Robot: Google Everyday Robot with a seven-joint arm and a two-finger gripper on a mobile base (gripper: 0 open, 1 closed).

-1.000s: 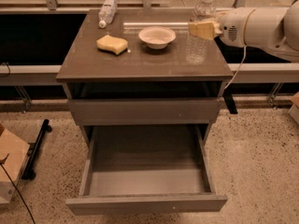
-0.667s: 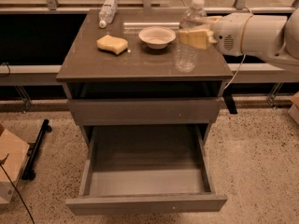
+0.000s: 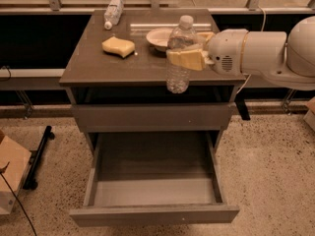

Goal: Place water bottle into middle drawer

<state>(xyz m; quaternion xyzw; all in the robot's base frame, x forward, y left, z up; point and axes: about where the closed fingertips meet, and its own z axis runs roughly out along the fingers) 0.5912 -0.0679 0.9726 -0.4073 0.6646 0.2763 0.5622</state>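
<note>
The water bottle (image 3: 179, 53) is a tall clear ribbed bottle with a white cap. It hangs upright in the air over the front right part of the cabinet top. My gripper (image 3: 186, 59) comes in from the right and its yellowish fingers (image 3: 189, 59) are shut around the bottle's middle. The white arm (image 3: 261, 53) stretches off to the right edge. The middle drawer (image 3: 153, 183) is pulled wide open below, a deep grey box with a bare floor. The bottle is above and behind the drawer's opening.
On the cabinet top (image 3: 98, 65) lie a yellow sponge (image 3: 118, 46), a white bowl (image 3: 160, 37) and a smaller clear bottle on its side (image 3: 113, 13) at the back left. A shut shallower drawer front (image 3: 152, 117) sits above the open one. A cardboard box (image 3: 12, 173) stands at the left.
My gripper has carried the water bottle leftward and toward the cabinet's front edge. The camera view has not changed.
</note>
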